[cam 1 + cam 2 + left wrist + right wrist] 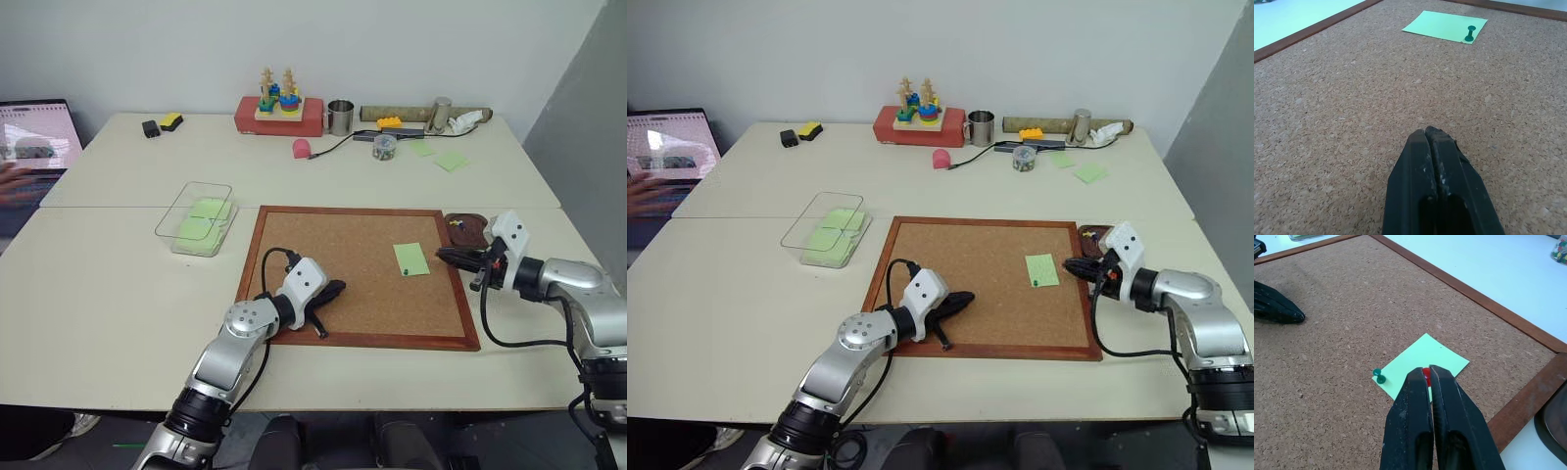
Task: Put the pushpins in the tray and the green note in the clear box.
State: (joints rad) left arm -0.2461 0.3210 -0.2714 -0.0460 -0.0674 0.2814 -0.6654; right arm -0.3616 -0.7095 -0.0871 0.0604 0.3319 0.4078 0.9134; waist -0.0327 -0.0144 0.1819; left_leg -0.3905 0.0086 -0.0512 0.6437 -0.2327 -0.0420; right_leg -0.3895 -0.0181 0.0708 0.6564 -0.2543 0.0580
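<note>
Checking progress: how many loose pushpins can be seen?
More than 2: green pushpin in the green note on the corkboard; red pushpin pinched in the right hand; a few in the brown tray. The tray may hide more.

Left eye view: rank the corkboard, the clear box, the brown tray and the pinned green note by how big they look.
1. corkboard
2. clear box
3. brown tray, partly hidden by the right gripper
4. green note, close to the tray's visible part, so unsure

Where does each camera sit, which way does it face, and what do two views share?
Head stereo views: on the head, facing down over the corkboard; both arms show.
Left wrist view: along the shut left gripper, across the cork.
Right wrist view: along the right gripper, shut on a red pushpin.
Shared by both wrist views: green note, green pushpin.
</note>
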